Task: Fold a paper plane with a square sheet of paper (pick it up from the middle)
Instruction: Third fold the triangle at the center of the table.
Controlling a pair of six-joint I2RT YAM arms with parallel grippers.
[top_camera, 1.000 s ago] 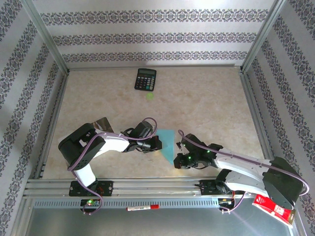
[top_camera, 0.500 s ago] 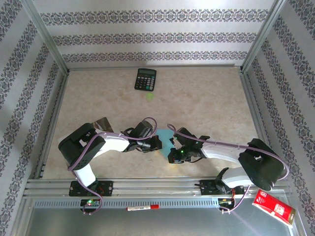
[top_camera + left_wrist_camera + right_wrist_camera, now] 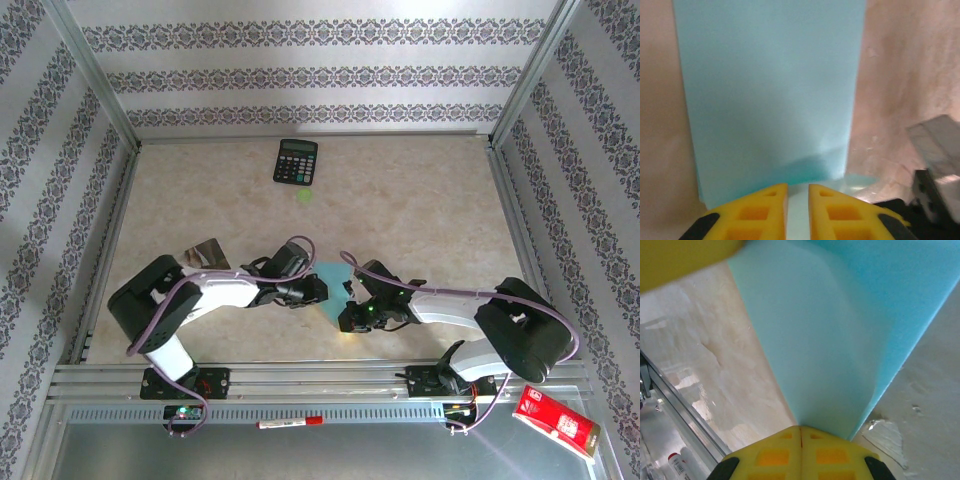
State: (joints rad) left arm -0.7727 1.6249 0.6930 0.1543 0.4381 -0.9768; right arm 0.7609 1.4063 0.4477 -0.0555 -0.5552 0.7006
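One paper sheet [image 3: 815, 340], seemingly pinched in right gripper [image 3: 800, 430]

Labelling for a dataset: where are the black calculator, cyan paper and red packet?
black calculator [image 3: 296, 166], top external view, its keypad.
cyan paper [image 3: 770, 90], left wrist view, its flat middle.
red packet [image 3: 553, 420], top external view, its middle.

calculator [image 3: 296, 161]: far centre | red packet [image 3: 556, 424]: near right | booklet [image 3: 205, 250]: left

The square sheet of paper [image 3: 770, 90] is thin, smooth and matt. The counter [image 3: 430, 210] is glossy, marbled laminate. The left claw [image 3: 798, 187] is matt yellow plastic; the rail [image 3: 320, 380] is brushed metal.
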